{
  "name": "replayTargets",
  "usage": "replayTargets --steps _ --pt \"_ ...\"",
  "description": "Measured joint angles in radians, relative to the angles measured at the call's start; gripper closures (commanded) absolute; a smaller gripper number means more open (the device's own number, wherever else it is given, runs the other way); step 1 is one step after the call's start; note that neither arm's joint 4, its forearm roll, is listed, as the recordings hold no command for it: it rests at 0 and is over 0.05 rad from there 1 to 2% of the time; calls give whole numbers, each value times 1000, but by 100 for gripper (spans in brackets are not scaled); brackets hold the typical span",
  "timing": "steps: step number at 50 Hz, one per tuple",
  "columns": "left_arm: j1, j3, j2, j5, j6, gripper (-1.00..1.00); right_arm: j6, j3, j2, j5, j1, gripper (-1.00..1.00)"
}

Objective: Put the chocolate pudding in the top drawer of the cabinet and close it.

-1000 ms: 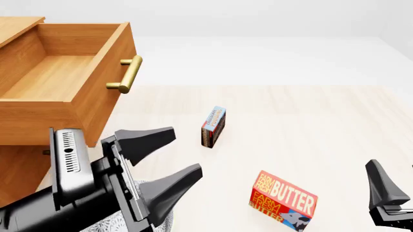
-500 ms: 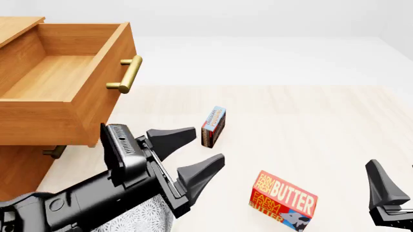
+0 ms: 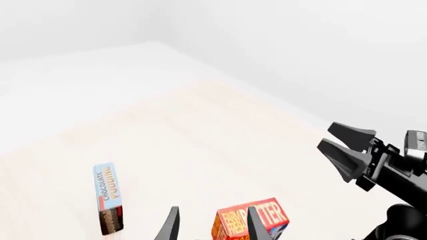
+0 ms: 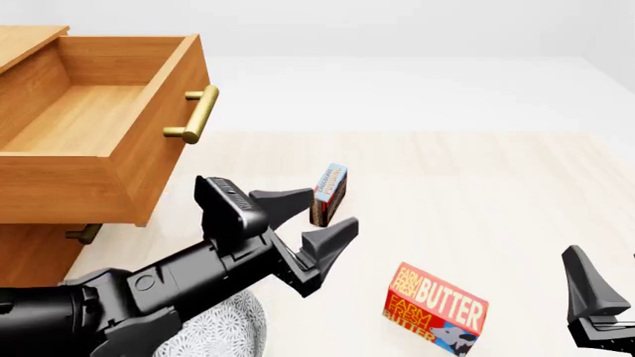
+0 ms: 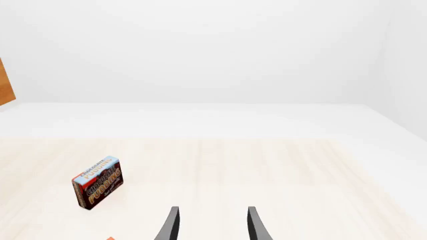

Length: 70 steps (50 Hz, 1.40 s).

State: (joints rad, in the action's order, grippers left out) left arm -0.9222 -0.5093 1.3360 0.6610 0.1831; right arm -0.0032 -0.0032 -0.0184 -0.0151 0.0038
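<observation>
Two grippers show in the front view: the left gripper [image 4: 315,213] reaches up from the lower left toward mid-frame with its jaws spread wide and nothing between them, and the right gripper [image 4: 595,309] sits at the lower right edge, only partly in frame. In the left wrist view the right gripper [image 3: 347,147] appears at the right of the frame with its two fingers parted and nothing held. The pudding [image 4: 329,194] stands on its edge on the table [image 4: 476,193] just above centre in the front view, just beyond the left gripper's upper fingertip and apart from it; whether the tip overlaps the box or merely lies in front of it cannot be told. The same box shows at the lower left of the left wrist view [image 3: 108,198] and the lower left of the right wrist view [image 5: 97,182]. The top drawer [image 4: 89,119] of the cabinet [image 4: 25,260] fills the upper left of the front view, pulled well out and showing its bare wooden floor, its brass handle [image 4: 195,114] pointing toward the pudding. A butter box [image 4: 436,308] lies at the lower right of centre, between the two grippers and well apart from the pudding. A patterned grey disc [image 4: 213,335] peeks out under the left arm at the bottom edge.
</observation>
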Motion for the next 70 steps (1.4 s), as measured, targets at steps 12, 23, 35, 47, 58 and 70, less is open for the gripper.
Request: replayTargets --steps 12,23,35,47,58,70 --pt "38 -27 63 -4 33 -100 0 0 0 0 0 -100" --pt "77 -32 96 -7 43 -100 0 0 0 0 0 -100" --pt "113 -36 119 -30 38 -100 0 0 0 0 0 -100" --pt "139 -34 134 -46 33 -100 0 0 0 0 0 -100" --pt "171 -29 160 -39 31 -100 0 0 0 0 0 -100" --pt "196 -49 195 -59 29 -100 0 0 0 0 0 -100"
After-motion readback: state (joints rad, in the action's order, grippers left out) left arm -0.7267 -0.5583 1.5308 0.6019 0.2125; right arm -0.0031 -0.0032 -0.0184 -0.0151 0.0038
